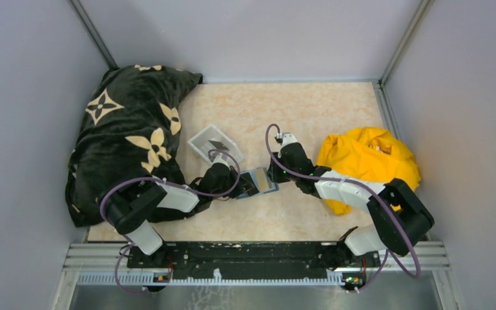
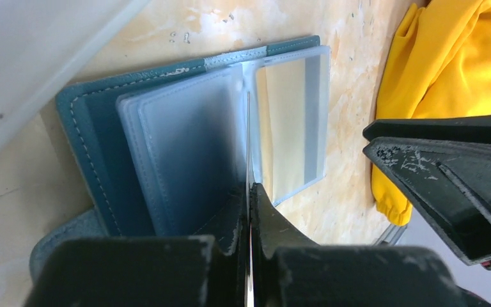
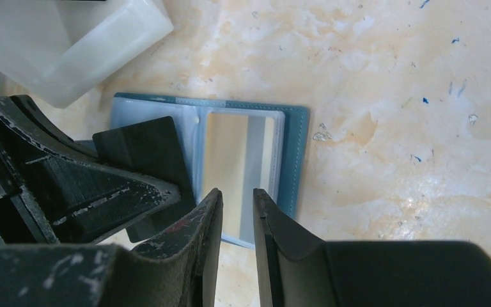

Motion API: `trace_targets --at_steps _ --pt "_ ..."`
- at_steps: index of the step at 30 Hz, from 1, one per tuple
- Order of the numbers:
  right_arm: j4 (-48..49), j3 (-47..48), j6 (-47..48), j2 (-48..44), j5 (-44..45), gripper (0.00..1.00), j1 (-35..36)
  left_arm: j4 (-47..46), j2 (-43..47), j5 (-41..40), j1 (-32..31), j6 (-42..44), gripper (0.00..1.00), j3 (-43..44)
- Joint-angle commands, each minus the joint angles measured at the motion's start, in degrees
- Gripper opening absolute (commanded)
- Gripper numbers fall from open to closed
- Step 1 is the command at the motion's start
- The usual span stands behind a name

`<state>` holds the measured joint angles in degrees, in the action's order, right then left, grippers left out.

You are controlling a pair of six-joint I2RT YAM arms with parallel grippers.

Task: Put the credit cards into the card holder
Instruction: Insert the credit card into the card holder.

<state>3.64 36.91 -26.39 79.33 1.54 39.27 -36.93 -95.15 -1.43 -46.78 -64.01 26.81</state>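
The card holder (image 1: 262, 181) lies open on the table, a teal wallet with clear sleeves (image 2: 185, 147). A yellow-tan card with a grey stripe (image 3: 240, 160) sits in the right-hand sleeve (image 2: 291, 121). My left gripper (image 2: 249, 192) is shut on a thin dark grey card (image 3: 144, 153), which shows edge-on in the left wrist view and stands over the wallet's middle fold. My right gripper (image 3: 236, 195) is slightly open and empty, just above the wallet's right end by the yellow-tan card. Both grippers meet over the wallet in the top view, the left (image 1: 236, 181) and the right (image 1: 274, 173).
A clear-white plastic tray (image 1: 201, 143) with another dark card (image 1: 218, 144) stands just behind the wallet, and its corner shows in the right wrist view (image 3: 70, 45). A black patterned blanket (image 1: 129, 135) lies at the left. A yellow cloth (image 1: 368, 161) lies at the right.
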Motion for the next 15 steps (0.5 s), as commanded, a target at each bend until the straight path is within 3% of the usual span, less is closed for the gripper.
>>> trace_targets --at_steps 1,6,15 --pt "2.45 3.37 1.34 -0.20 -1.62 0.25 0.50 7.90 1.97 -0.61 -0.13 8.62 0.01 0.91" --pt "3.86 2.34 1.04 -1.48 -4.88 0.30 0.35 8.05 6.96 2.17 -0.14 11.18 0.00 -0.07" --pt "14.55 -3.11 -3.07 -5.28 -18.55 0.36 -2.77 4.19 15.61 10.16 0.09 12.39 0.00 -3.20"
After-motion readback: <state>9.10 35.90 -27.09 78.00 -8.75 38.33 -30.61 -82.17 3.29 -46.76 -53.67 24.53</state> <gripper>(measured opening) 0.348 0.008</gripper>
